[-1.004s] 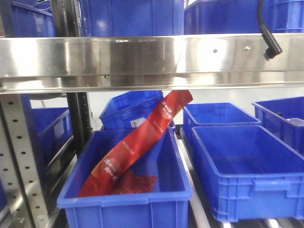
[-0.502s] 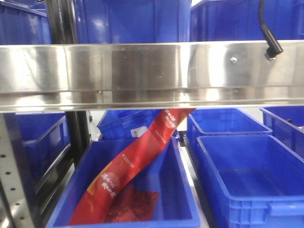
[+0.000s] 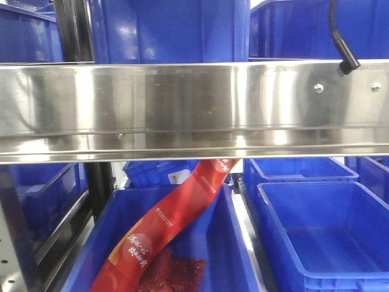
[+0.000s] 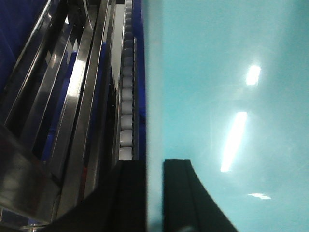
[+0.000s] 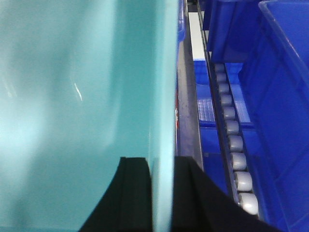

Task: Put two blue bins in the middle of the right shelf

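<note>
A pale cyan bin fills most of the left wrist view [image 4: 231, 72] and the right wrist view [image 5: 72, 96]. My left gripper [image 4: 154, 193] is shut on its left wall, one black finger [image 4: 131, 193] outside and one inside. My right gripper [image 5: 163, 193] is shut on its right wall, with one finger [image 5: 135, 193] inside the bin and one outside. Only one cyan surface shows in each wrist view; I cannot tell whether there is a second bin. Neither the cyan bin nor the grippers show in the front view.
A steel shelf beam [image 3: 194, 109] crosses the front view. Below it stand dark blue bins: one [image 3: 213, 255] holding a red packet [image 3: 164, 231], another at the right [image 3: 328, 231]. Roller tracks [image 5: 234, 145] and steel rails [image 4: 82, 96] run beside the cyan bin.
The front view has moved closer to the shelf and shifted left. The steel beam now sits lower and larger in the frame and the dark blue bins below show less.
</note>
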You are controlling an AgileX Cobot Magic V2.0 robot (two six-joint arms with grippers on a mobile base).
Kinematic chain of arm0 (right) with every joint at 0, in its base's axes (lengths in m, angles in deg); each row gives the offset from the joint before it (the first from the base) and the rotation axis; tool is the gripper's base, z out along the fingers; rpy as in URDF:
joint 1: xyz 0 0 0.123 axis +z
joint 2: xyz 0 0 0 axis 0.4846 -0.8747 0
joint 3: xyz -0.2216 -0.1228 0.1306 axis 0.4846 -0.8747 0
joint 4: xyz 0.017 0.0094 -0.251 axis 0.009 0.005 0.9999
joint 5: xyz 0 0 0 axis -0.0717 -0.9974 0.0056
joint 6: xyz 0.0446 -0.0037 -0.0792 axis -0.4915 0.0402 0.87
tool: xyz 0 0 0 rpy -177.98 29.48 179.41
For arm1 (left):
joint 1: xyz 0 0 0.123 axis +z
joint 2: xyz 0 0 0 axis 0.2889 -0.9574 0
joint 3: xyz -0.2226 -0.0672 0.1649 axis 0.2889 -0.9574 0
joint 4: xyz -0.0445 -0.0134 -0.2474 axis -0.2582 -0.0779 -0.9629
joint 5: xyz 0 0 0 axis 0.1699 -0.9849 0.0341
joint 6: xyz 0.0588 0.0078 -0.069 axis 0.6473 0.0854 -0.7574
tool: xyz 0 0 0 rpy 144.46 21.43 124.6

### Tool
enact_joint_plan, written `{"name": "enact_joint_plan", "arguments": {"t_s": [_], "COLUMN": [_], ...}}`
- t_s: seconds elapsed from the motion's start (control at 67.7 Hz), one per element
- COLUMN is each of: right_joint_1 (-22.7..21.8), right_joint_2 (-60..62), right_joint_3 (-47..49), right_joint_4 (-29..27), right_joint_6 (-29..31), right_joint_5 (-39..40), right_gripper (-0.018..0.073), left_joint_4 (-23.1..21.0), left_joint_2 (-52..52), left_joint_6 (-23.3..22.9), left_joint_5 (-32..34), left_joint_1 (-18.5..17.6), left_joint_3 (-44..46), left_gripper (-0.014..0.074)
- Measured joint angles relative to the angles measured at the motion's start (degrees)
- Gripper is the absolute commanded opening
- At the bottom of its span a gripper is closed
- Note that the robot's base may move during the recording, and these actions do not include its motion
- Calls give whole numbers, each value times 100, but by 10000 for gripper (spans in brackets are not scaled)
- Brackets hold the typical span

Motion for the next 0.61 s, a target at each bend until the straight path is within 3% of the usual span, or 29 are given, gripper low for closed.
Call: {"name": "enact_joint_plan", "arguments": {"t_s": [0.606], "right_joint_1": [0], "right_joint_2": [0], "right_joint_3": [0], "right_joint_4": [0], "right_joint_6": [0], "right_joint_5": [0], "right_gripper": [-166], "left_joint_4": [0], "left_joint_2": [0], "left_joint_6": [0], "left_joint_5": [0], "left_joint_1": [0], "left_joint_3": [0], "left_gripper": [-111]}}
